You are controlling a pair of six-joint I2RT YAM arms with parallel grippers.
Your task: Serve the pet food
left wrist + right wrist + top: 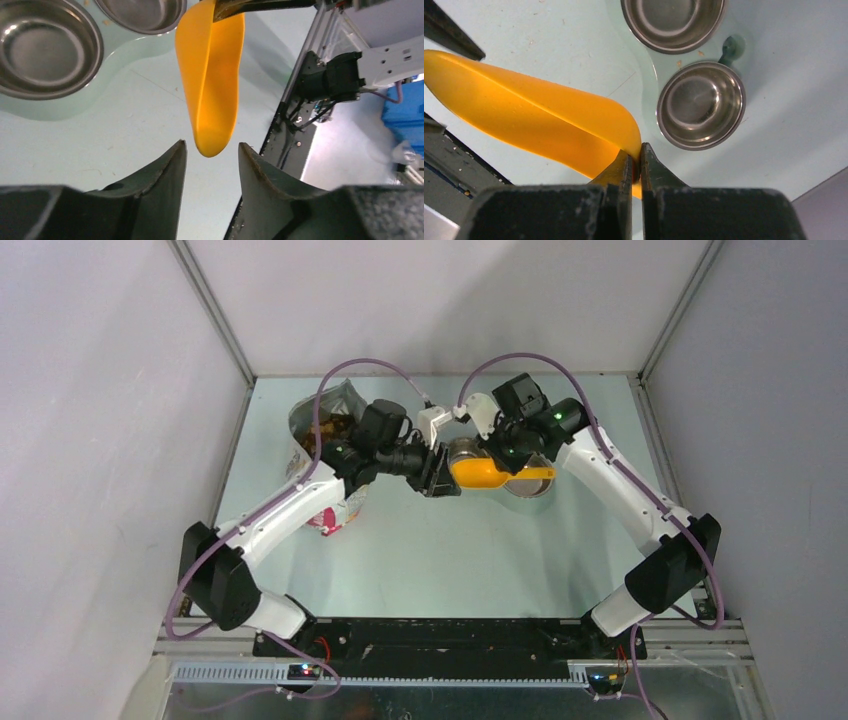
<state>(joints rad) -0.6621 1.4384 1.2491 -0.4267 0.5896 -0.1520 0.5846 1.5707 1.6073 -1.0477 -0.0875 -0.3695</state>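
Observation:
A yellow scoop [485, 473] hangs over the table's middle, with my right gripper [640, 150] shut on the edge of it at its handle end. In the right wrist view the scoop [534, 120] stretches away to the left. My left gripper [212, 150] is open, and the scoop's rounded tip [212, 145] sits just beyond its fingertips without touching them. Pet food shows as brown bits in the mouth of the open foil bag [328, 426] at the back left. Two steel bowls [700, 105] [674, 22] below the scoop are empty. No food shows in the scoop from above.
The bowls sit in a pale green holder [731, 47] with a few crumbs [679, 63] on it. The bag lies under my left arm [300, 500]. Grey walls close in left, right and back. A black rail [290, 135] marks the table's near edge.

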